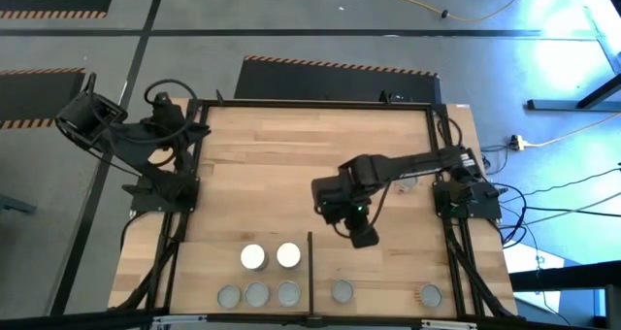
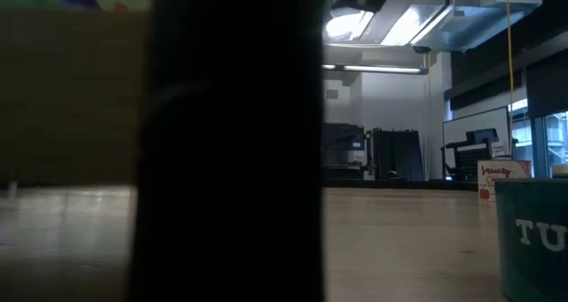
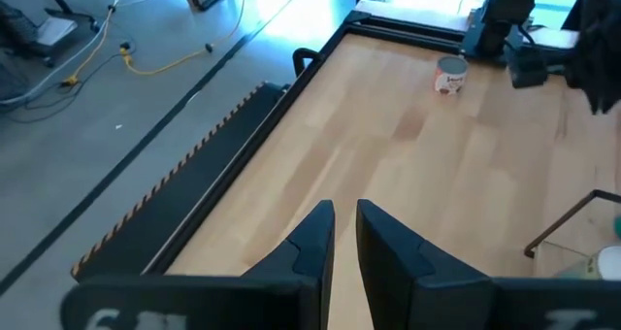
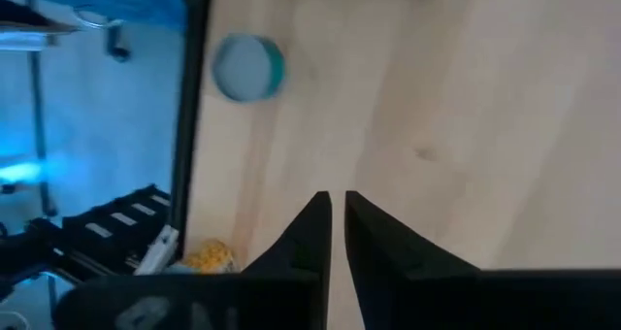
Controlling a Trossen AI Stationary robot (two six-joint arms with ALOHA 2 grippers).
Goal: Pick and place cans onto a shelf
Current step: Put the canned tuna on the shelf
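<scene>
The worktop (image 1: 291, 165) is pale planked wood, smooth and matt, edged by a black metal frame (image 1: 310, 104). Near its front edge, cans (image 1: 255, 293) show dull grey metal tops.

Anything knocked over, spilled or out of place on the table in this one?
Nothing is tipped or spilled. The seven cans at the near edge stand upright on either side of the divider bar. One can stands alone near the right arm's base, far from the rest. The right gripper hangs empty over bare wood; the left gripper waits at the table's far-left corner.
</scene>
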